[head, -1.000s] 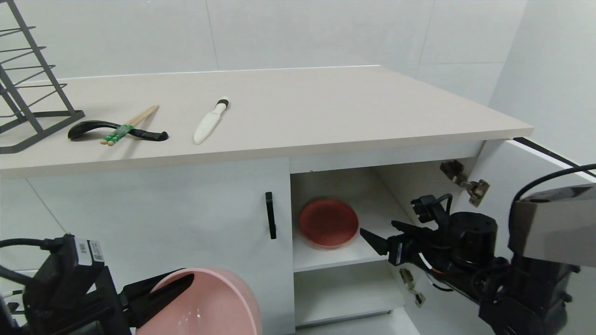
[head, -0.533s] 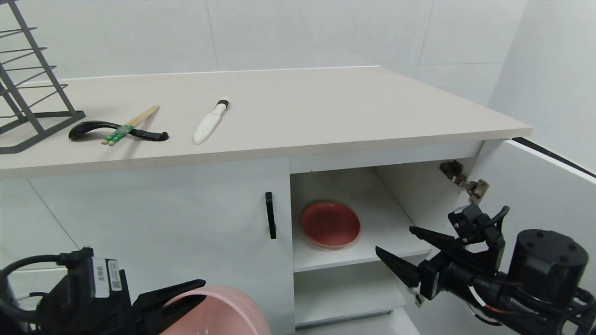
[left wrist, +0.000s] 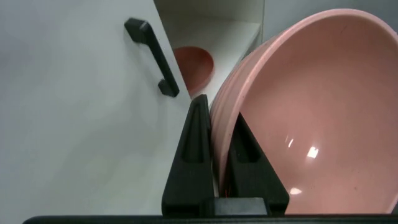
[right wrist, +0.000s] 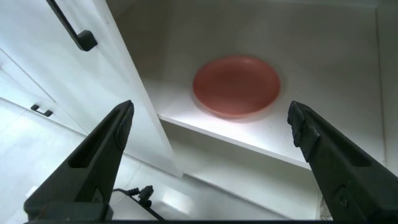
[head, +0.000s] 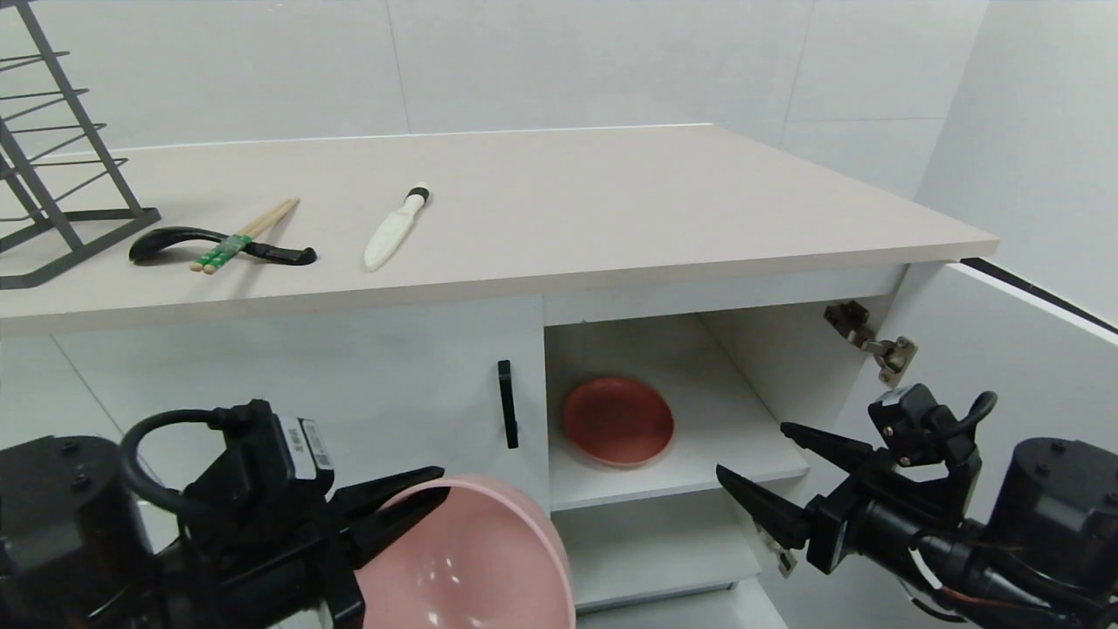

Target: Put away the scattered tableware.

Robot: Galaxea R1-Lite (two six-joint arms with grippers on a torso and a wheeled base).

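Leftward, knife (head: 395,229) on countertop (head: 655,192); white wall (head: 568,61).

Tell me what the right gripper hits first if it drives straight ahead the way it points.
Probably the round red plate on the white cabinet's upper shelf: the open right gripper aims into that compartment, with the plate dead ahead in its wrist view. Depth is unclear.

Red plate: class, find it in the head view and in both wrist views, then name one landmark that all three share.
Head view: the red plate lies on the open cupboard's upper shelf, right of centre.
Left wrist view: the red plate shows partly, between the closed door's edge and the pink bowl.
Right wrist view: the red plate lies whole on the shelf.
Shared landmark: the black door handle, beside the plate.
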